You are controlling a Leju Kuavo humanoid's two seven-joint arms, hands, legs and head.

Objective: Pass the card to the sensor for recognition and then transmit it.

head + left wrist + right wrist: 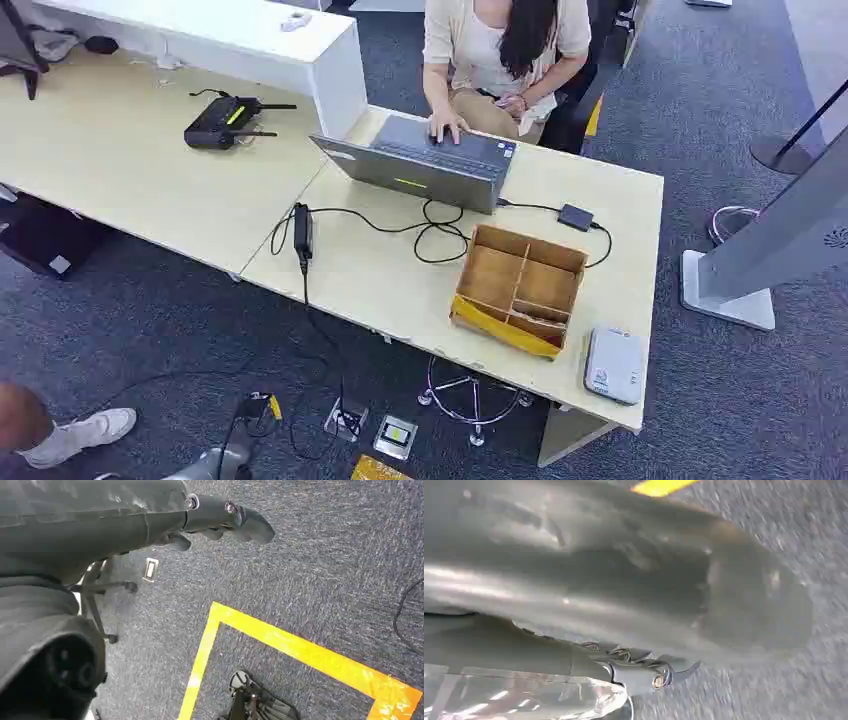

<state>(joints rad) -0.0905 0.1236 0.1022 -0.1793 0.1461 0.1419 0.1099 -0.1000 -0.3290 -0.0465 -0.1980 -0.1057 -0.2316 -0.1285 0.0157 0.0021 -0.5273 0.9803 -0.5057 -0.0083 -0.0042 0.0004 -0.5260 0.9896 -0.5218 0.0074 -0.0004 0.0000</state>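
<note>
Card box and reader sitting out on the bench, both arms hanging down by the floor.

The cardboard box (520,290) near the bench (380,270) front edge has dividers; yellow tape runs along its front wall, the compartments look bare. White sensor (614,365) sits at the front right corner. Left hand (220,520) fingers slightly apart, holding nothing. Right hand (644,675): can't tell, too blurry.

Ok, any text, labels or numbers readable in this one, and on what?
No text can be read.
Card reader: a small label with marks near one corner, too small to read.
Laptop: a sticker by the keyboard and a yellow-green mark on the lid, both illegible.
Floor box: a pale label, blurred.
</note>
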